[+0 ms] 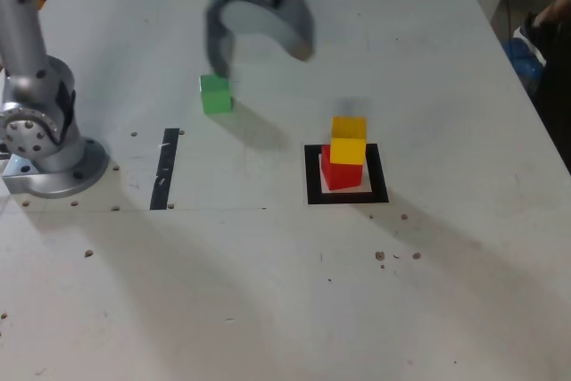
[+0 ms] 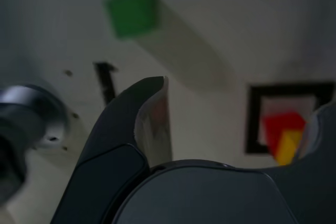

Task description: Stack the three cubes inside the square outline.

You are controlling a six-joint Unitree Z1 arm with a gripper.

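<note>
A yellow cube (image 1: 349, 137) sits on a red cube (image 1: 340, 172) inside the square outline (image 1: 311, 178), a black frame on the white table. The green cube (image 1: 215, 94) lies alone on the table, toward the exterior view's left of the stack. My gripper (image 1: 261, 49) hovers blurred above the table, to the exterior view's right of the green cube, open, with nothing between its fingers. In the wrist view the green cube (image 2: 131, 11) lies ahead of one dark finger (image 2: 147, 108). The red cube (image 2: 281, 127), the yellow cube (image 2: 287, 145) and the square outline (image 2: 253, 124) show beside the other finger.
The arm's metal base (image 1: 40, 131) stands at the exterior view's left edge. A thin black tape strip (image 1: 165, 169) lies between the base and the outline. Small holes and specks dot the table (image 1: 268, 292). Dark and blue items (image 1: 540, 42) lie past the table's right edge.
</note>
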